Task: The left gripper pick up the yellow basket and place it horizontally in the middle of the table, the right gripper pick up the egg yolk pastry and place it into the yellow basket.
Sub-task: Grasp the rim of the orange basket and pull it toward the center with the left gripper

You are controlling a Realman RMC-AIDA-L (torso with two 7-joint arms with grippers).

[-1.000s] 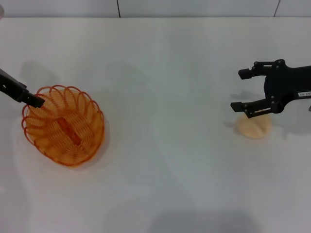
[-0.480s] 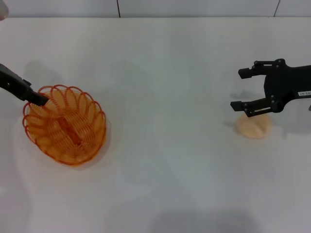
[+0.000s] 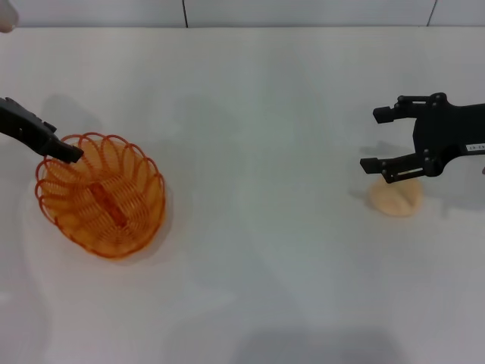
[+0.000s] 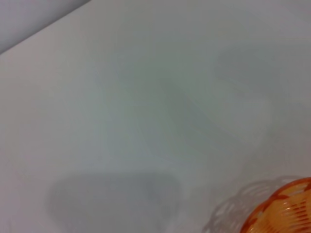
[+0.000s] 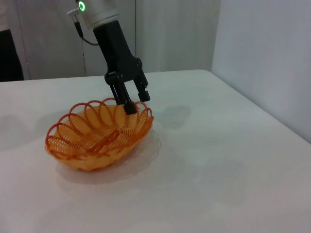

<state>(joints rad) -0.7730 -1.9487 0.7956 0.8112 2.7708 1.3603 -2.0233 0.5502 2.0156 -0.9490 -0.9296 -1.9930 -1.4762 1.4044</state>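
Head view: orange looped-wire yellow basket (image 3: 100, 196), rim between the left gripper (image 3: 70, 154) fingers, their grip unclear.

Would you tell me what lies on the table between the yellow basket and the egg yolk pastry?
Nothing: the head view shows only bare table between the yellow basket and the egg yolk pastry.

One basket (image 3: 100, 196) is counted, just beside the left gripper (image 3: 67, 154). One pastry (image 3: 395, 197) is counted, just beneath the right gripper (image 3: 380, 139). Two grippers are seen in all, one on each arm. One table (image 3: 258, 114) is seen under everything.
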